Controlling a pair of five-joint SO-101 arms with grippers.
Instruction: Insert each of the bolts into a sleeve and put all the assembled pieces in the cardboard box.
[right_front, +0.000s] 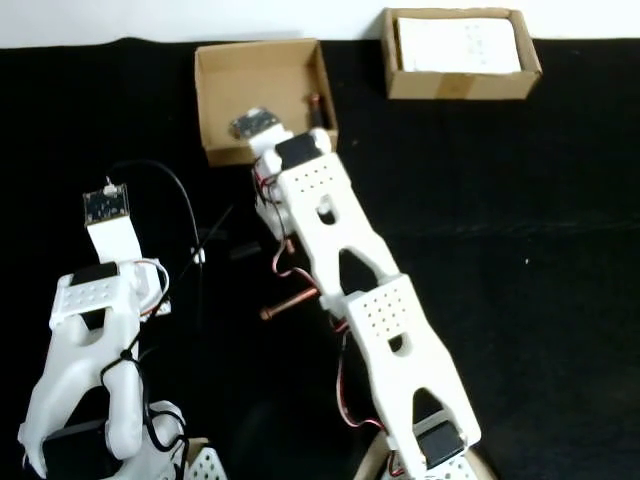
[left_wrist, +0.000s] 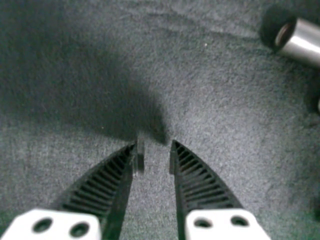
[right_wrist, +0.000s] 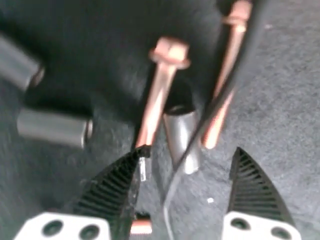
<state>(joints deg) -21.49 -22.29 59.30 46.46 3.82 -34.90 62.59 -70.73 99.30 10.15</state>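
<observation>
My right gripper (right_wrist: 190, 165) hangs open over the black cloth. A grey sleeve (right_wrist: 182, 140) lies between its fingers, crossed by a thin cable. A copper bolt (right_wrist: 162, 90) lies beside the sleeve, its hex head away from me, and a second bolt (right_wrist: 225, 75) lies on the sleeve's other side. Two more sleeves (right_wrist: 52, 127) rest further off. From above, the right arm (right_front: 320, 200) reaches to just in front of the cardboard box (right_front: 215, 100), which holds a copper piece (right_front: 313, 108). One bolt (right_front: 290, 300) lies beside the arm. My left gripper (left_wrist: 154, 155) is slightly open and holds nothing, with a sleeve (left_wrist: 295, 40) further off.
A second cardboard box (right_front: 460, 82) with white paper inside stands at the back right. Black cables (right_front: 190, 215) trail across the cloth between the arms. The left arm (right_front: 105, 230) stands at the left front of the table.
</observation>
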